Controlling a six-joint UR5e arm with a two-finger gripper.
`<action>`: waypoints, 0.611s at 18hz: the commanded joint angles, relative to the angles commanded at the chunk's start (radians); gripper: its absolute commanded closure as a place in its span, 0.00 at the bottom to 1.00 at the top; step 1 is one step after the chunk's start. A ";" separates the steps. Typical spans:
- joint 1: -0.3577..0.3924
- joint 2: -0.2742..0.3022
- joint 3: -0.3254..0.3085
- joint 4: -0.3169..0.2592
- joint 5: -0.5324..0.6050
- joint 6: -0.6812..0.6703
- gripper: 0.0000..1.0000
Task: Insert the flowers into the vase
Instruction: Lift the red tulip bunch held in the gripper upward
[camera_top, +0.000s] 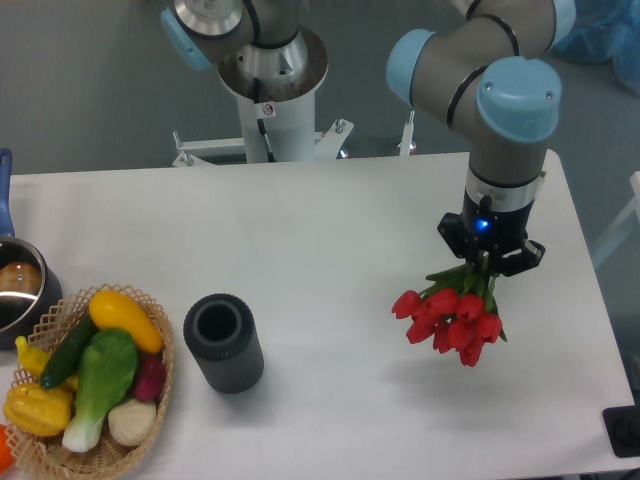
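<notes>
Flowers (452, 318) hang over the white table (330, 230), grey floor beyond.

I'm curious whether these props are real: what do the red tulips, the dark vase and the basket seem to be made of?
The tulips look artificial, probably plastic or fabric: the petals are uniformly bright red and slightly glossy. The vase looks like matte dark grey rubber or plastic, thick-walled with a ribbed rim. The basket appears to be woven wicker, tan with an open weave along its edge.
</notes>
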 joint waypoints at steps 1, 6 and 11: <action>0.002 0.002 0.000 0.002 -0.002 0.000 1.00; 0.008 0.014 0.002 0.015 -0.109 -0.012 1.00; 0.041 0.072 -0.002 0.064 -0.390 -0.057 1.00</action>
